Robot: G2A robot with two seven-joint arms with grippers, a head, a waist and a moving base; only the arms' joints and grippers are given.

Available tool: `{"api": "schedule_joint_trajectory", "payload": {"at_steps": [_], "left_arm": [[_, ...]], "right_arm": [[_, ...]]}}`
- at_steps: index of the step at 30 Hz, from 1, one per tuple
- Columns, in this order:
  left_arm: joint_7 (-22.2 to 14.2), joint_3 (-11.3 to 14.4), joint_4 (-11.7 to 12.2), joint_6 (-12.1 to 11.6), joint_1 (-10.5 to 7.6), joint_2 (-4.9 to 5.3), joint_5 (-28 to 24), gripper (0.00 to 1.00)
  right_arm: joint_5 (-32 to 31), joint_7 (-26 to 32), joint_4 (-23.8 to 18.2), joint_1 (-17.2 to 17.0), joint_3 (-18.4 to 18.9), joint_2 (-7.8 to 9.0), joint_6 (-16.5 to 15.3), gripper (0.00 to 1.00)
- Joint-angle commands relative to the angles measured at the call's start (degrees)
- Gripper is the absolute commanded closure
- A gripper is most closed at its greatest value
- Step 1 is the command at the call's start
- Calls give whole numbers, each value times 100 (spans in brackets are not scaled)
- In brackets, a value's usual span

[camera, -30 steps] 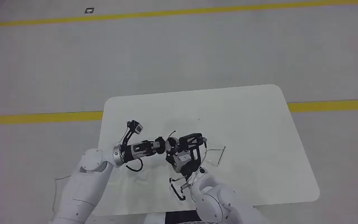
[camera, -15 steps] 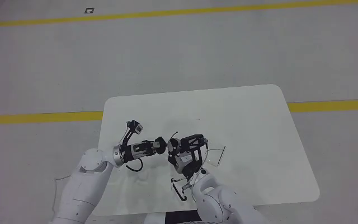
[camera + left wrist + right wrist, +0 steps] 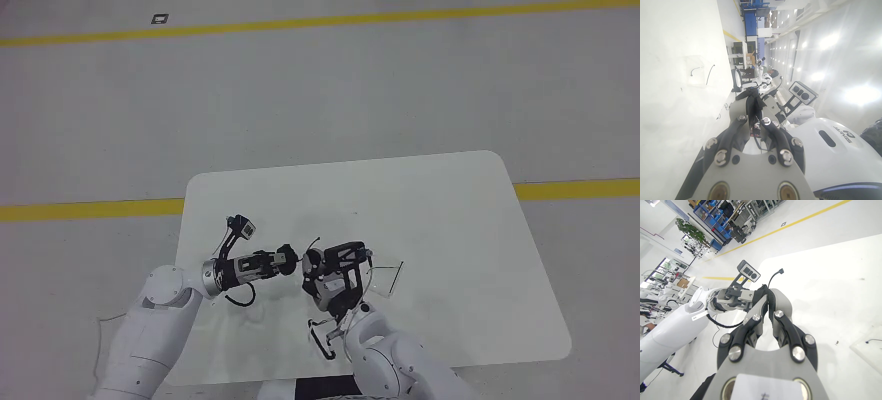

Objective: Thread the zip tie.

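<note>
well, the zip tie [image 3: 771, 280] is pinched in the right gripper [image 3: 768, 303], whose pads are pressed tight on the strap. the free length climbs out past the fingertips, bends over and ends in the square head [image 3: 780, 271], held up off the table [image 3: 450, 220] over its near side.

the left gripper [image 3: 753, 106] faces the right one tip to tip, almost touching, coming at it from the opposite side. its pads are drawn narrow as well, and i cannot tell whether the tail of the strap sits between them or they are closed on nothing.

the relation that matters is this: the strap's long axis leaves along the right gripper's finger line, then curls away, so the head hangs just above and beyond where the 2 sets of fingertips meet. the left gripper is the nearer free tool to that head. my reading is that the tail has to be bent round and aimed square at the head's slot. because the strap is springy and only clamped at 1 visible spot, the head may swing off line as soon as it is nudged.

further out, a clear tray [image 3: 392, 290] lies on the table just beside the right arm, with 2 spare ties [image 3: 709, 74] in it.
</note>
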Motion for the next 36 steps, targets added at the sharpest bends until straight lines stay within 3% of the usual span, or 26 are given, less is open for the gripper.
{"api": "schedule_joint_trajectory", "payload": {"at_steps": [1, 36], "left_arm": [[0, 0, 0, 0, 0, 0, 0, 100], [0, 0, 0, 0, 0, 0, 0, 100]], "right_arm": [[48, -7, 5, 43, -34, 4, -2, 100], [167, -104, 193, 131, -167, 49, 0, 100]]}}
